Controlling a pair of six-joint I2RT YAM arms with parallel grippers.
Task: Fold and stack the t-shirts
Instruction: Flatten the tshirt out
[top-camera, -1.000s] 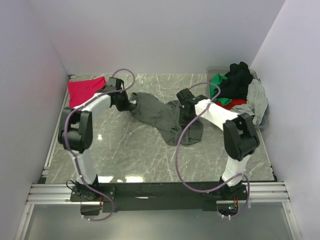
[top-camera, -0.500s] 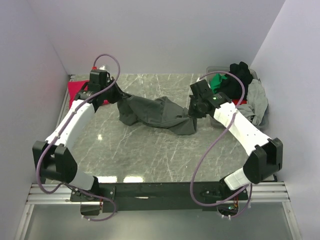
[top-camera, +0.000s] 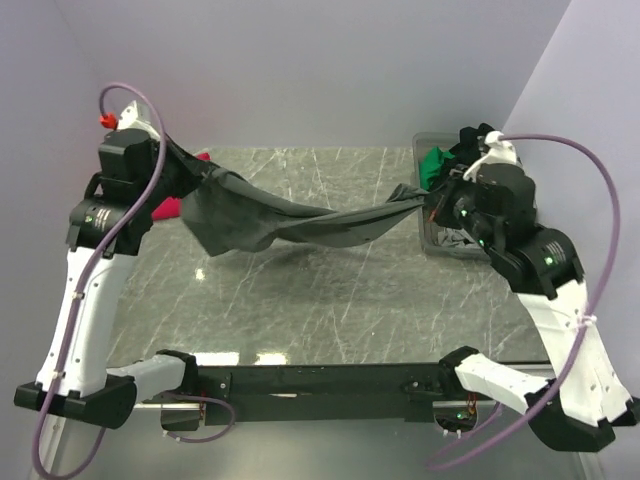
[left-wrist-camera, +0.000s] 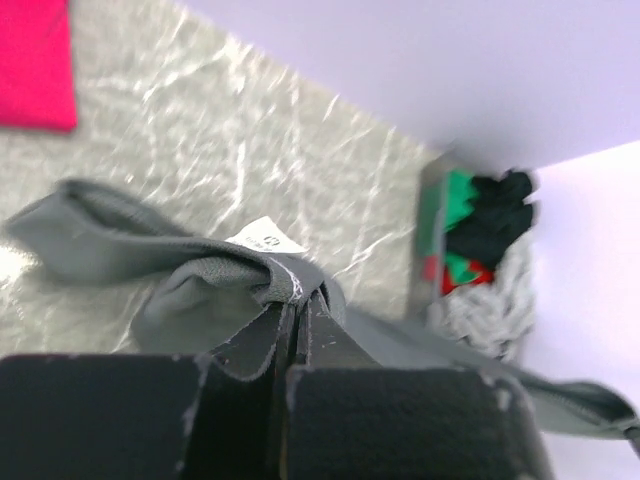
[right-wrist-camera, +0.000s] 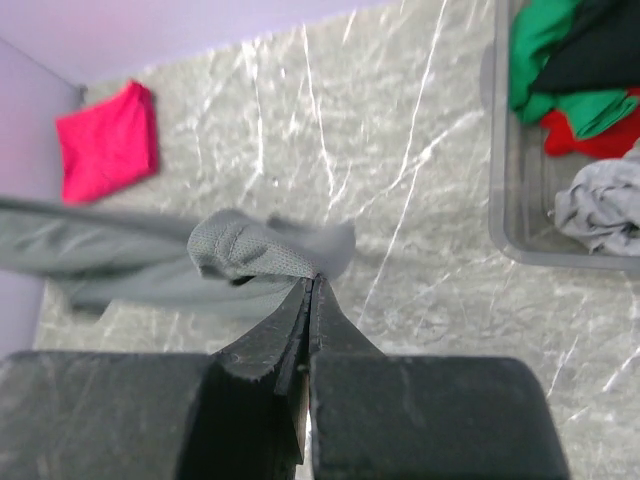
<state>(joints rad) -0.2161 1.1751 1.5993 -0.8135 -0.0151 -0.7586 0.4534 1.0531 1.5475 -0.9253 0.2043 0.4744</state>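
Note:
A dark charcoal-grey t-shirt (top-camera: 290, 220) hangs stretched in the air between both grippers, above the marble table. My left gripper (top-camera: 180, 168) is shut on its left end, where a white label (left-wrist-camera: 265, 240) shows beside the pinched fabric (left-wrist-camera: 205, 285). At the right, my right gripper (top-camera: 432, 198) is shut on the shirt's other end (right-wrist-camera: 250, 250). A magenta-red t-shirt (right-wrist-camera: 105, 145) lies folded at the far left of the table, partly hidden behind the left arm in the top view (top-camera: 168, 207).
A clear plastic tub (top-camera: 437, 240) at the back right holds green (right-wrist-camera: 545, 40), black, red and light grey (right-wrist-camera: 605, 205) shirts. White walls close in on the left, back and right. The marble tabletop (top-camera: 330, 300) lies below the hanging shirt.
Both arms have risen and spread apart, lifting the grey shirt off the table and pulling it taut between them. The grips have stayed shut.

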